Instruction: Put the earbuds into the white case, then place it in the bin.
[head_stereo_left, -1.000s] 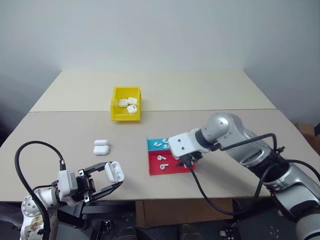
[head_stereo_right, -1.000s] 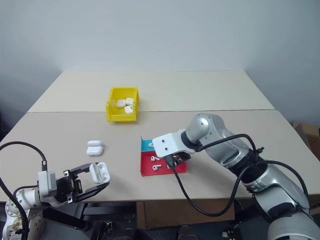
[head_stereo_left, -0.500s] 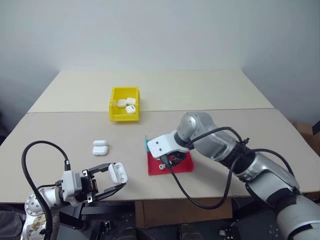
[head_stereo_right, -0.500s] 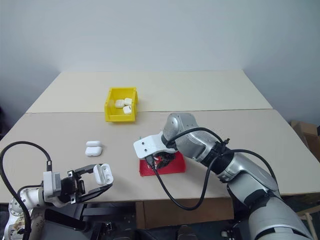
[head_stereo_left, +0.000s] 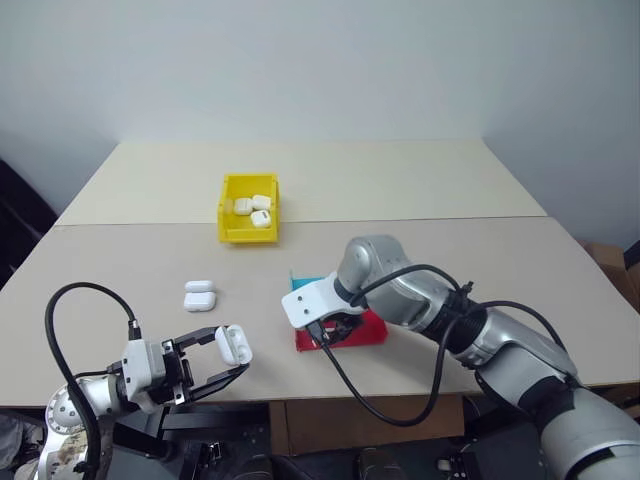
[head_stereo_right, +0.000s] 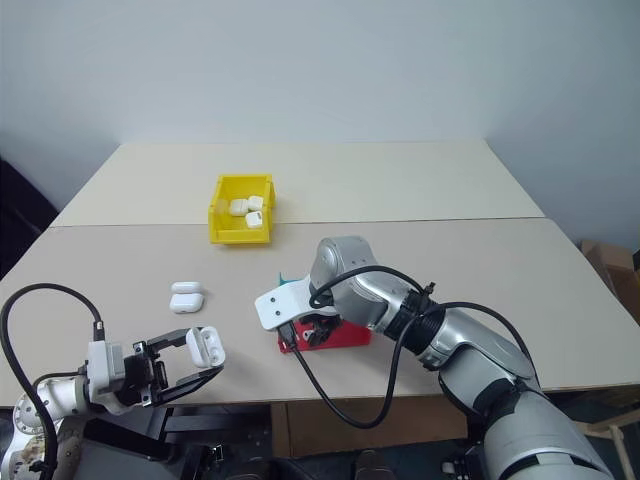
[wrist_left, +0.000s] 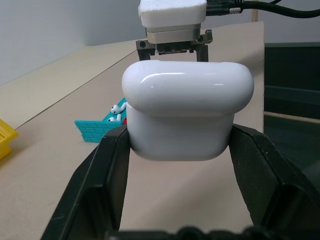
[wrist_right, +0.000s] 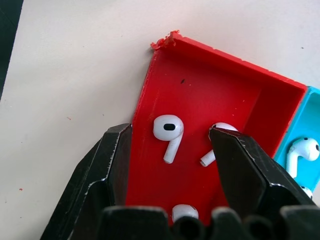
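My left gripper (head_stereo_left: 232, 358) is shut on the white case (wrist_left: 187, 115) and holds it above the table's near-left edge, its fingers (wrist_left: 107, 175) clamping both sides. My right gripper (wrist_right: 170, 132) points steeply down over the red half of the tray (wrist_right: 210, 95). It is open and its two fingertips straddle one of the earbuds (wrist_right: 169, 134) without touching it. More earbuds lie beside it (wrist_right: 216, 150) and in the blue half (wrist_right: 302, 149). The yellow bin (head_stereo_left: 250, 236) stands further back on the left with three cases inside.
One spare white case lies open on the table between the bin and my left gripper. The red-and-blue tray (head_stereo_left: 368, 328) sits mid-table under my right arm. A seam crosses the tabletop under the bin.
My right gripper has swung left and sunk lower over the tray, now covering its red half. The left gripper has stayed where it was with the case.
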